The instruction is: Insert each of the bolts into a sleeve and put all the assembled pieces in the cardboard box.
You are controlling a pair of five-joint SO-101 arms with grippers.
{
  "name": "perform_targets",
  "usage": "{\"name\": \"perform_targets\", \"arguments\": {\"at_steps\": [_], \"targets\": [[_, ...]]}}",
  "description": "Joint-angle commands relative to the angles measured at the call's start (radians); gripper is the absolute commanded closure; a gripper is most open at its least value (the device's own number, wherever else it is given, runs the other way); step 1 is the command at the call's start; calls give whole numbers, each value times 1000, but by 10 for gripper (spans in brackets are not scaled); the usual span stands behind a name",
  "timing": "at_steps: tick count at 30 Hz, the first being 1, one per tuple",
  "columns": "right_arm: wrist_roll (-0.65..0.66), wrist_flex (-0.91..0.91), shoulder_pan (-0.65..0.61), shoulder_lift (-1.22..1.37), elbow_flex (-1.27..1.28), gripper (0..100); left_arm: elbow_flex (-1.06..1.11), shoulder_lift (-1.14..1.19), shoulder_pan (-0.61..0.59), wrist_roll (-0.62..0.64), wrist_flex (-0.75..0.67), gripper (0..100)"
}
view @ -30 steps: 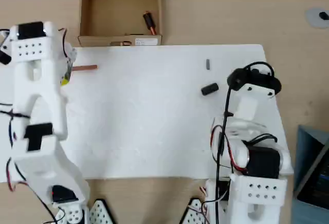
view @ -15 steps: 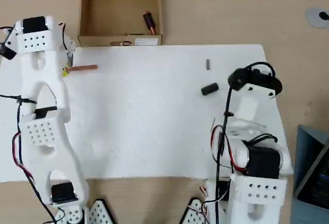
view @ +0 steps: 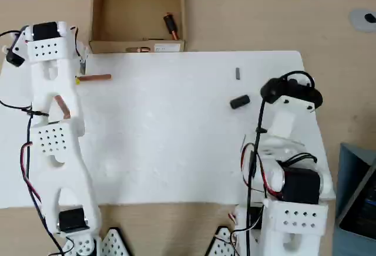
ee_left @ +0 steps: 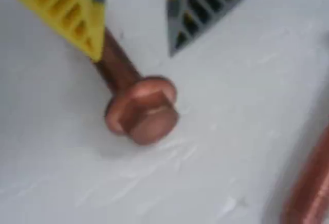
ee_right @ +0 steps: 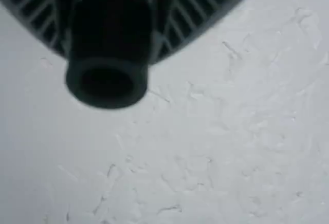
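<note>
A: Your left claw (ee_left: pixel 134 49) stands narrowly open over the white board (view: pixel 176 138). The copper bolt (ee_left: pixel 141 106) lies flat on the board, with its shank touching the yellow finger (ee_left: pixel 67 13) and its head just past the fingertips. The other finger is apart from the shank, so nothing is clamped.

B: Agreed. You also have a second copper piece (ee_left: pixel 308 183) near that claw, off to the side of the bolt's head; it is too blurred to tell more. The cardboard box (view: pixel 97 15) sits beyond your left claw, away from the arm bases and a little toward your right arm. One assembled piece (view: pixel 171 26) lies inside it, by the wall nearer your right arm.

A: Your right claw (ee_right: pixel 110 49) is closed around a black sleeve (ee_right: pixel 107 80). A ribbed finger sits against each side, and the sleeve's open end shows past the fingertips, above the board.

B: A loose sleeve (view: pixel 239 101) lies on the board near your right claw, on the side toward your left arm. A small grey piece (view: pixel 237 73) lies just beyond it, farther from the arm bases.
</note>
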Motion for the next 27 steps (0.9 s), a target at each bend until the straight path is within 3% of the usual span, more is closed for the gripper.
{"name": "perform_targets", "arguments": {"at_steps": [1,20,24,27], "targets": [[-8,-17,5,-12,12,989,-69,13,0,6,0,902],[-3,-17,4,-12,12,989,-184,199,-15,38,-31,905],[-3,-17,4,-12,10,989,-180,213,-35,38,-31,988],[-3,-17,4,-12,10,989,-178,217,-43,38,-29,997]]}}
